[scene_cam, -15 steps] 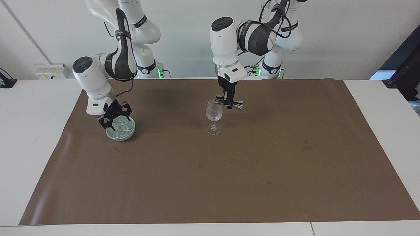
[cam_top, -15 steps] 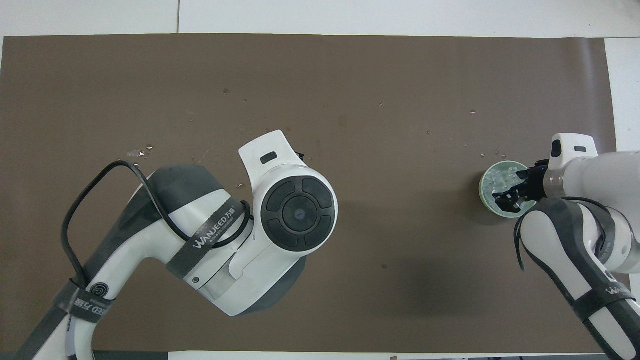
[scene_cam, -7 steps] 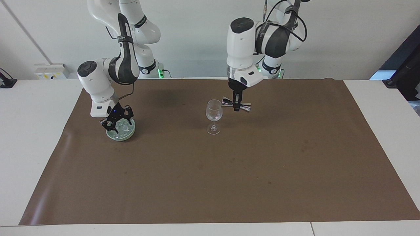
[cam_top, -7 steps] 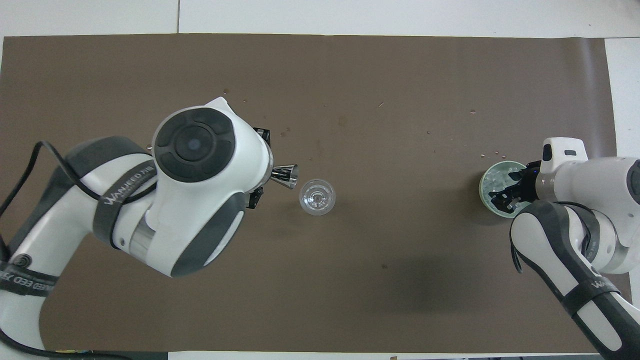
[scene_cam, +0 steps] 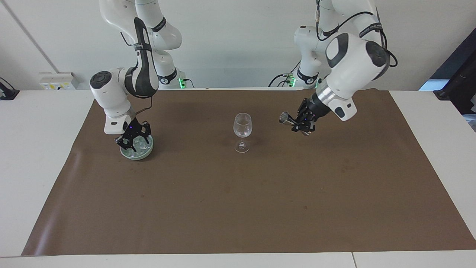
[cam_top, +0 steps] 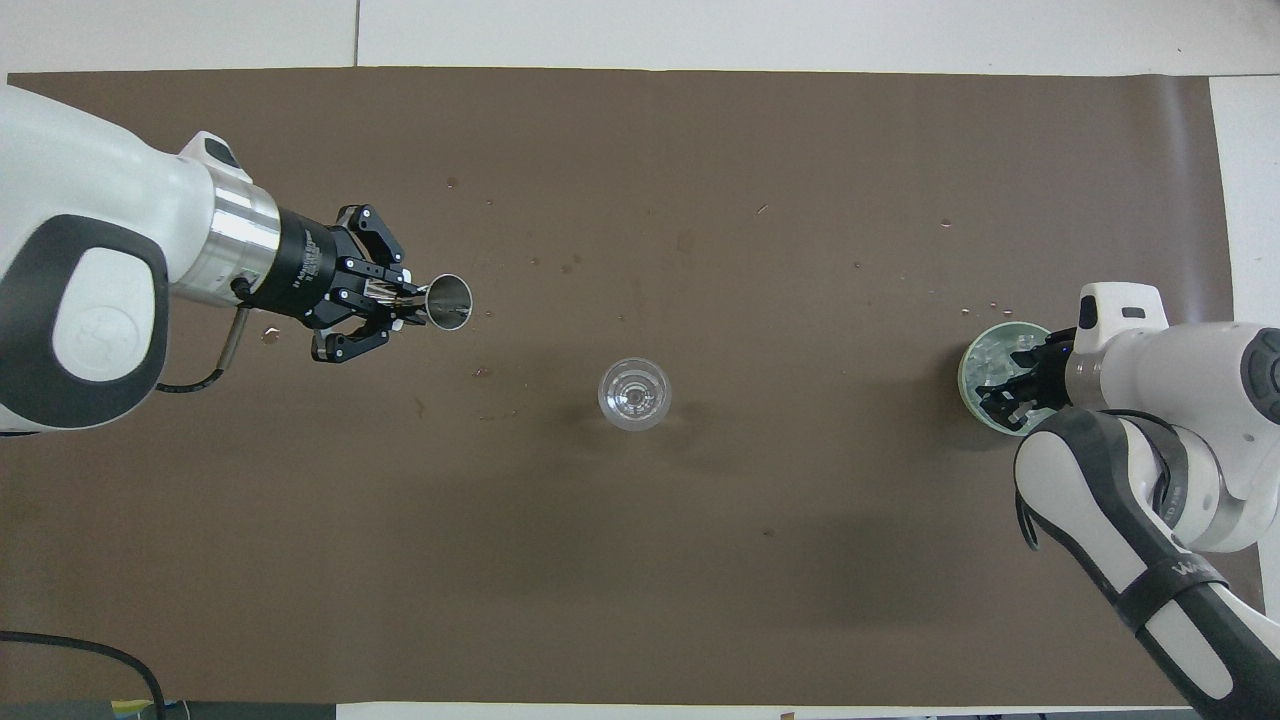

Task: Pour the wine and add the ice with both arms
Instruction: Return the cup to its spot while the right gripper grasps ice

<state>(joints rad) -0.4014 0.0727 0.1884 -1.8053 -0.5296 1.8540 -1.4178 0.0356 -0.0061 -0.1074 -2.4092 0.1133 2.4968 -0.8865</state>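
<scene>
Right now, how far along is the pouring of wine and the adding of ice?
The pour looks finished: the left gripper holds the metal cup on its side, away from the glass. In hand: the right gripper is down in the green bowl among the ice. Left: bringing ice to the glass.

Wine glass point(scene_cam: 242, 132) upright mid-mat point(scene_cam: 238, 208). Bowl point(scene_cam: 138, 150) toward right arm's end, ice point(scene_cam: 137, 146) in it, right gripper point(scene_cam: 133, 137) down in bowl. Jigger point(scene_cam: 285, 118) tilted on its side, gripped in left gripper point(scene_cam: 303, 121), over mat toward left arm's end, well apart from glass.
</scene>
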